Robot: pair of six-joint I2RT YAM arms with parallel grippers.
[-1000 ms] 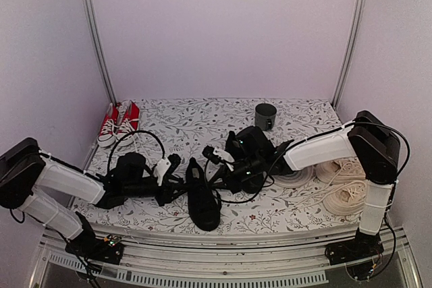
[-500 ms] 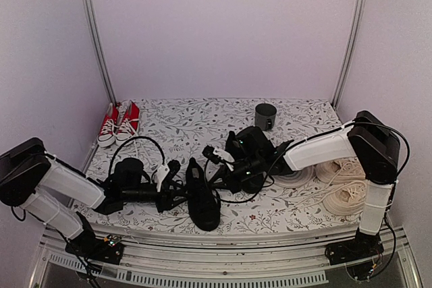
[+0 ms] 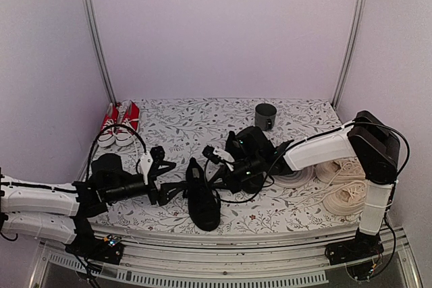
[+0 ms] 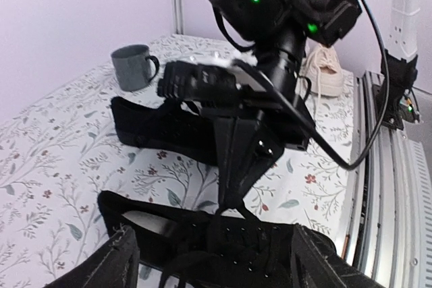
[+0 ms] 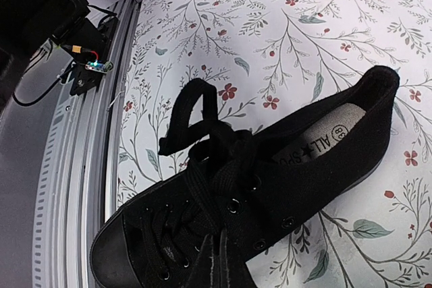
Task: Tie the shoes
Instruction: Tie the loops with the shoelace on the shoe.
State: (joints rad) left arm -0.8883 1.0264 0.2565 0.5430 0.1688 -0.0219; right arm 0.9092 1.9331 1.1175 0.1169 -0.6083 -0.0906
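Note:
One black shoe (image 3: pixel 202 202) lies toe toward the near edge between the arms; it fills the right wrist view (image 5: pixel 270 187). My right gripper (image 3: pixel 216 170) is shut on a black lace over the shoe's tongue, the fingers pressed together (image 5: pixel 226 264). A lace loop (image 5: pixel 192 109) stands up from the knot area. My left gripper (image 3: pixel 167 180) is open just left of the shoe, its fingers (image 4: pixel 118 257) wide apart on both sides of the eyelets. The second black shoe (image 4: pixel 158 129) lies behind, under the right arm (image 3: pixel 253 143).
Small red-and-white sneakers (image 3: pixel 118 125) stand at the back left. Cream sneakers (image 3: pixel 344 181) lie at the right by the right arm's base. A grey mug (image 3: pixel 265 116) stands at the back. The metal front rail (image 5: pixel 74 166) runs close to the shoe's toe.
My left arm has dropped lower and pulled back to the left, taking its gripper a little away from the shoe. The right gripper and both shoes have stayed put.

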